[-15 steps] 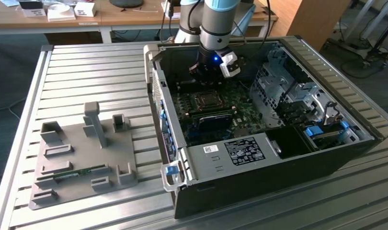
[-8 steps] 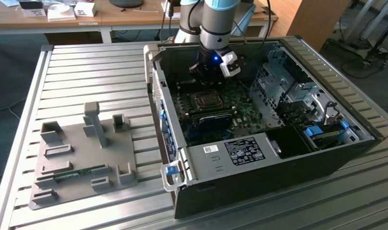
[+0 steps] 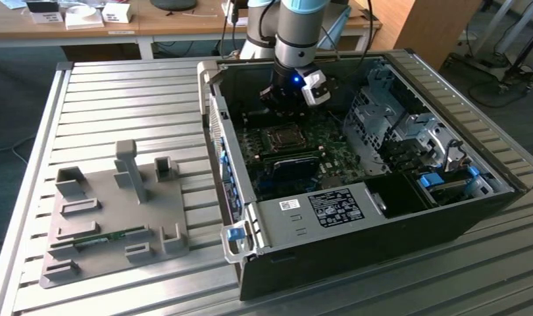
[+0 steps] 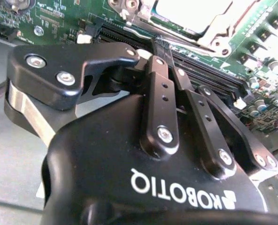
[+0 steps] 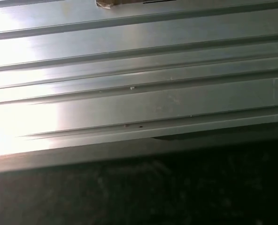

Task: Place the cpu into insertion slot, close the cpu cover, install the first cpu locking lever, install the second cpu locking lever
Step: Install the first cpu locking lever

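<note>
We see the arm (image 3: 297,26) reaching down into an open computer case (image 3: 381,243). The case lies on its side on the ribbed aluminium desk (image 3: 135,99), so the motherboard (image 4: 266,28) faces up and can be worked from above. In the exterior view the socket lies at six o'clock from the hand (image 4: 161,47), close beneath it.

In the second wrist view the hand is clenched. Its matte black links converge to one narrow tip, and we see nothing held between the pads. We judge that such a slim tip suits pressing or nudging small metal parts rather than carrying anything.

The cpu (image 4: 186,11) sits in the socket, its flat top pale and smooth. The cpu cover (image 4: 213,38), a thin silvery stamped frame with notched edges, appears to lie flat around it, leaving the top bare through its square opening. A cover in that position would pin the chip by its edges. Whether either locking lever is latched we cannot tell.

Long black memory slots (image 4: 214,75) run between the hand's tip and the socket, over the glossy green board. At eight o'clock from the case in the exterior view, well apart, a grey moulded fixture plate (image 3: 108,217) with upright blocks rests on the desk.
</note>
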Controlling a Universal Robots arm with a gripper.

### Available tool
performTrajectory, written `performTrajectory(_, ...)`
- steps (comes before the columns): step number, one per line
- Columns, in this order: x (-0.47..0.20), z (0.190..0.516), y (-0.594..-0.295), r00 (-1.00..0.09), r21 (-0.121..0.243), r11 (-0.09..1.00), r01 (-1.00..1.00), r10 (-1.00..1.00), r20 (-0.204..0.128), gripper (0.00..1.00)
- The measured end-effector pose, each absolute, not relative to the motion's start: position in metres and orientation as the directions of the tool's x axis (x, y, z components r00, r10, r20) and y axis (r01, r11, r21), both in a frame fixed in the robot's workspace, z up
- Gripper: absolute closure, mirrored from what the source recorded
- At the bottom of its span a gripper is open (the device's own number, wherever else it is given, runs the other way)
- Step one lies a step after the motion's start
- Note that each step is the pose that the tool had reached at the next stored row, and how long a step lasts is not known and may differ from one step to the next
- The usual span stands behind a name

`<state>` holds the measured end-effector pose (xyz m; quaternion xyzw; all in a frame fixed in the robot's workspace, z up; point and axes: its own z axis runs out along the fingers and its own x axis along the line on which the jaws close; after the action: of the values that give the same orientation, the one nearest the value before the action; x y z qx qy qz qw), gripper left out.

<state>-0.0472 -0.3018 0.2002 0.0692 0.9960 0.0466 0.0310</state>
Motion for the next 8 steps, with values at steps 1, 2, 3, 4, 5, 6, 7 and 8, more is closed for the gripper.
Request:
performTrajectory(1,-0.0472,0.2002,-0.3019,-0.988,0.097,0.985,0.141,0.147,-0.055,0.89)
performTrajectory(2,-0.0472,0.2002,-0.3019,-0.987,0.097,0.985,0.143,0.148,-0.055,0.89)
performTrajectory(3,-0.0472,0.2002,-0.3018,-0.987,0.097,0.985,0.143,0.148,-0.055,0.89)
performTrajectory(4,-0.0474,0.2002,-0.3018,-0.987,0.097,0.985,0.143,0.149,-0.056,0.89)
performTrajectory(5,-0.0477,0.2,-0.3018,-0.987,0.097,0.985,0.143,0.149,-0.057,0.89)
performTrajectory(6,-0.0479,0.1998,-0.3018,-0.987,0.098,0.985,0.143,0.149,-0.059,0.89)
performTrajectory(7,-0.0479,0.1997,-0.302,-0.987,0.098,0.985,0.142,0.149,-0.06,0.89)
performTrajectory(8,-0.0479,0.1997,-0.3024,-0.987,0.098,0.985,0.142,0.149,-0.061,0.89)
